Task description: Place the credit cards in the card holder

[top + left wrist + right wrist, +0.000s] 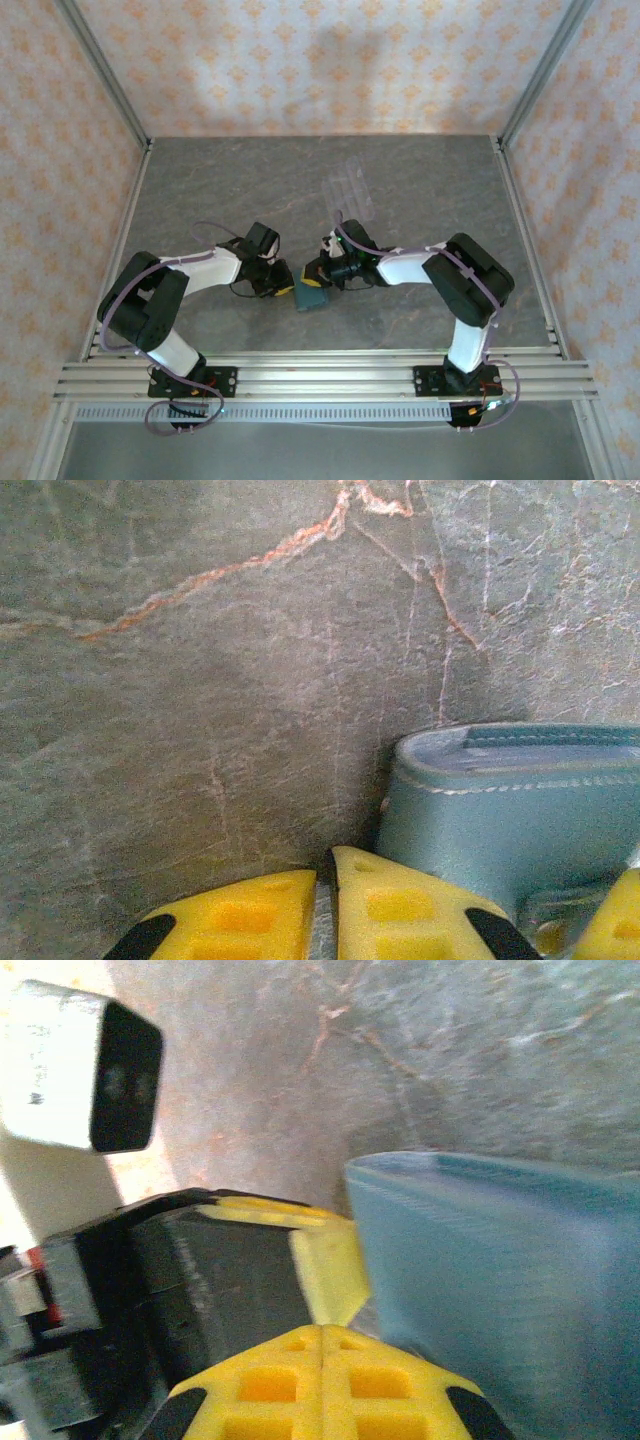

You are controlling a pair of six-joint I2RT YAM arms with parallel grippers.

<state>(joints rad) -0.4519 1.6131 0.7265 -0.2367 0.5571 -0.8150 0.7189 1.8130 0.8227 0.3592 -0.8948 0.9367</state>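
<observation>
Teal and stitched along its rim, the card holder (pixel 312 298) sits on the tabletop (pixel 200 190) between my two grippers. In my left wrist view the card holder (pixel 510 820) shows a rounded corner and a seamed upper edge. I cannot tell whether any card is already inside.

My left gripper (pixel 282 287) is just to the left of the card holder. Its pads (pixel 400 910) are almost together, with a thin pale sliver between them that may be a card's edge, though I cannot be sure. My right gripper (pixel 323 272) touches or nearly touches the holder's far side. It is fully closed in its own view (pixel 322 1345), with nothing between the pads, just left of the teal wall (pixel 500 1290).

I judge the task to be mid-course, at an insertion step.

Beyond the holder, well apart from it, lies a clear ridged tray (pixel 350 188), too faint for me to read its contents.
</observation>
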